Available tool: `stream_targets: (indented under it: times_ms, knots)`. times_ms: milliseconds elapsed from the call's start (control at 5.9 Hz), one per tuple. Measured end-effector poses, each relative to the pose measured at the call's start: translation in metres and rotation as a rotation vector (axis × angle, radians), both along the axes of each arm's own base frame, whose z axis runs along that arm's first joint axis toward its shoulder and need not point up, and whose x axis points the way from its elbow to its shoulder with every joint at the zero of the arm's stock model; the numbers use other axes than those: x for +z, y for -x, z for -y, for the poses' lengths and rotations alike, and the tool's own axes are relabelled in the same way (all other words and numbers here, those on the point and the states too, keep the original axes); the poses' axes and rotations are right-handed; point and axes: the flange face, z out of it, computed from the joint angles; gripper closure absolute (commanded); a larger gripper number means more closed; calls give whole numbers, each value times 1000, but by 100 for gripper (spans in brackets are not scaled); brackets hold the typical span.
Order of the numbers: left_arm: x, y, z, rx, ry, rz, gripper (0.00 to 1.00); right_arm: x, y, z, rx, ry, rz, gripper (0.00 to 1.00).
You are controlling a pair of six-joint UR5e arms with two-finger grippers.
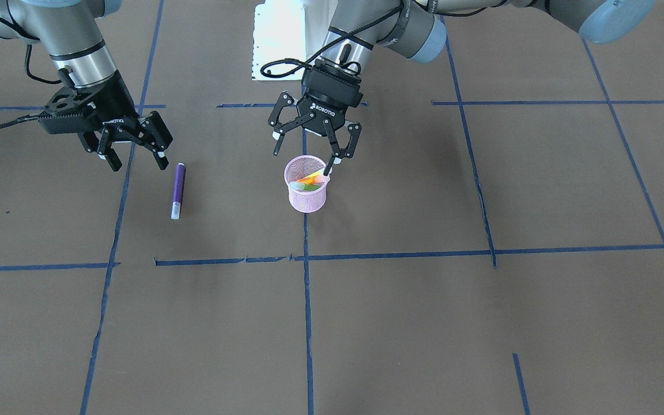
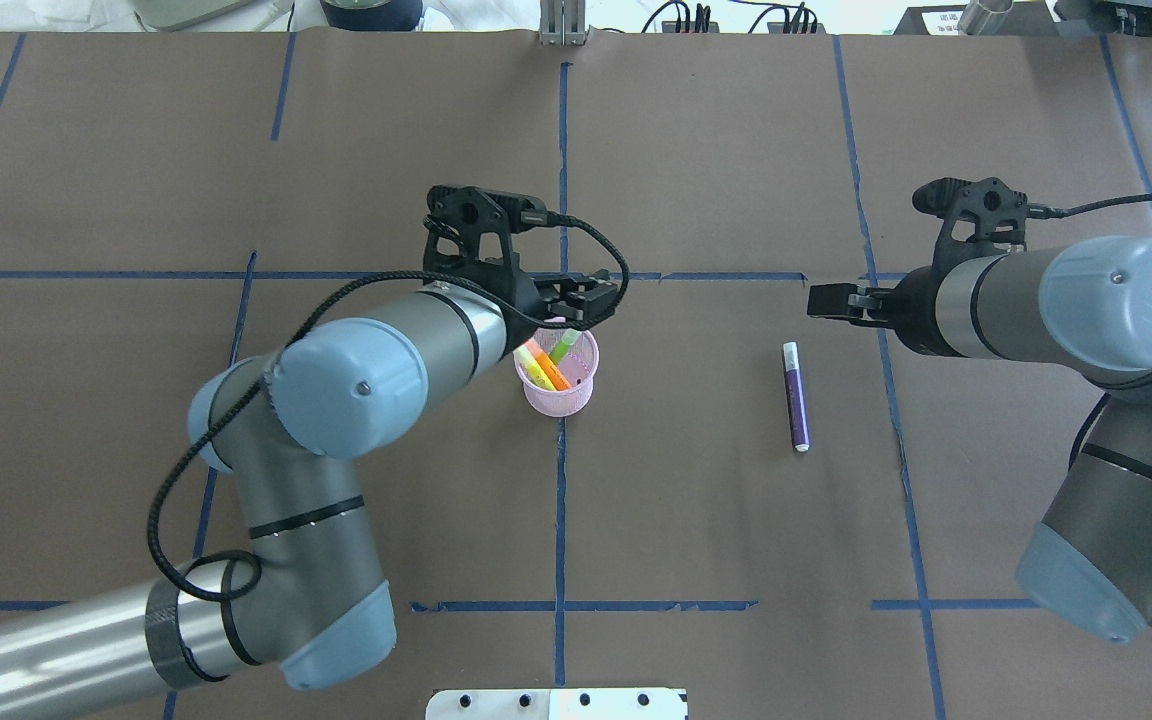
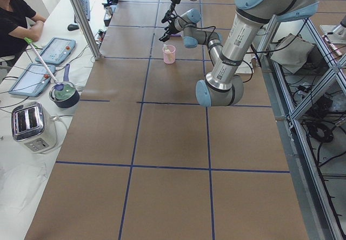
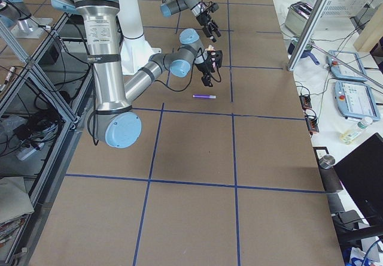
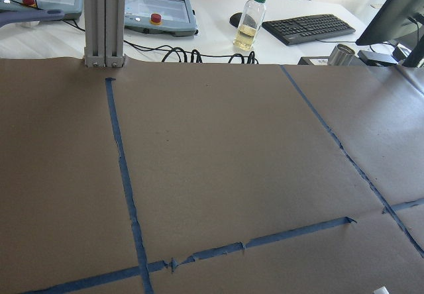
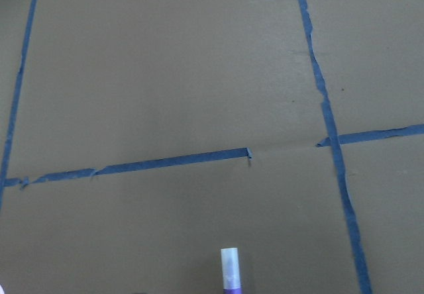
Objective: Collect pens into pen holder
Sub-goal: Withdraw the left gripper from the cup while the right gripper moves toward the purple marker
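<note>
The pink mesh pen holder stands upright near the table's middle. An orange pen and a green pen lean inside it. My left gripper hangs open just above its rim, one fingertip close to the pens. The purple pen lies flat on the paper, and its pale cap shows in the right wrist view. My right gripper is open and empty, beside and above that pen's far end.
Blue tape lines cross the brown paper table cover. A white base plate sits at the robot's edge. Beyond the far edge are a bottle, a keyboard and control tablets; a toaster and a seated person are at the side desk.
</note>
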Motion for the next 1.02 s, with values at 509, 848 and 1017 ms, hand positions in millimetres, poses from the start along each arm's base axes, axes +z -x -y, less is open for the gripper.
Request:
stream_targets:
  times_ms: [509, 848, 1017]
  knots:
    - [100, 76, 42, 182, 85, 137, 0, 67, -48, 22, -179, 79, -49, 0]
    - [157, 129, 62, 253, 185, 201, 0, 103, -51, 42, -284, 240, 4, 0]
    - [175, 152, 58, 265, 200, 219, 0, 94, -27, 55, -329, 309, 3, 0]
